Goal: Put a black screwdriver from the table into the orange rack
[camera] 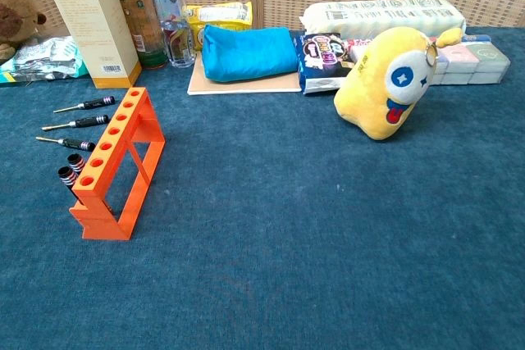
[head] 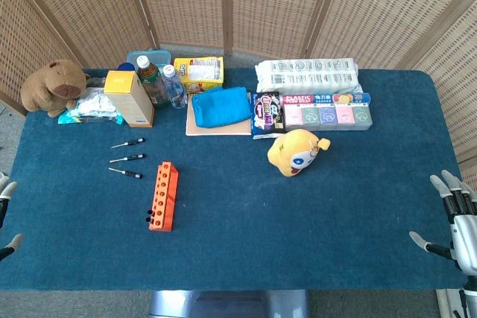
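Three black-handled screwdrivers lie side by side on the blue table, left of the orange rack (head: 162, 196): a far one (head: 128, 142), a middle one (head: 128, 158) and a near one (head: 125, 173). The chest view shows the same rack (camera: 119, 161) and screwdrivers (camera: 86, 105) (camera: 78, 122) (camera: 67, 143). Two more black handles (camera: 70, 168) stick out at the rack's near left end. My left hand (head: 6, 217) is at the table's left edge, mostly cut off, fingers apart and holding nothing. My right hand (head: 455, 217) hovers at the right edge, fingers spread and empty. Neither hand shows in the chest view.
Along the back stand a brown plush (head: 54, 87), a yellow box (head: 130, 97), bottles (head: 153, 80), a blue pouch (head: 220, 106), snack packs (head: 267, 114) and a white package (head: 307, 76). A yellow plush toy (head: 296, 152) sits mid-table, right of the rack.
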